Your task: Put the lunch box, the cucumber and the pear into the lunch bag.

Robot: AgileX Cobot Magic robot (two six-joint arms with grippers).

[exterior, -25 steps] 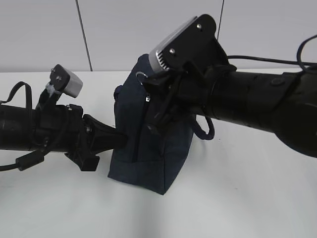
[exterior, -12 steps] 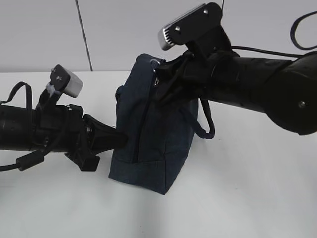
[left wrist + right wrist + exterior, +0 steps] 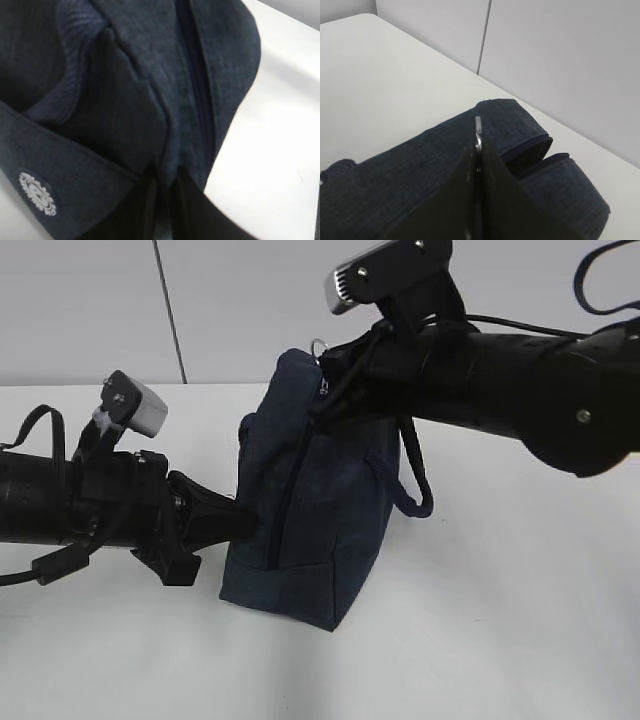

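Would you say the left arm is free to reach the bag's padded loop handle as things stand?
Probably not: the left claw is shut on the lunch bag's near side, and the loop handle hangs on the far side, beneath the right arm.

Lunch bag [image 3: 320, 510] upright on table [image 3: 500, 640]

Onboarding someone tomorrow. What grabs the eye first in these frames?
The navy lunch bag standing upright mid-table, pinned between two black arms. The right end effector is shut on the metal ring pull at the bag's top; the left end effector pinches the fabric by the zipper low on the bag's side. The white round logo stands out in the left wrist view.
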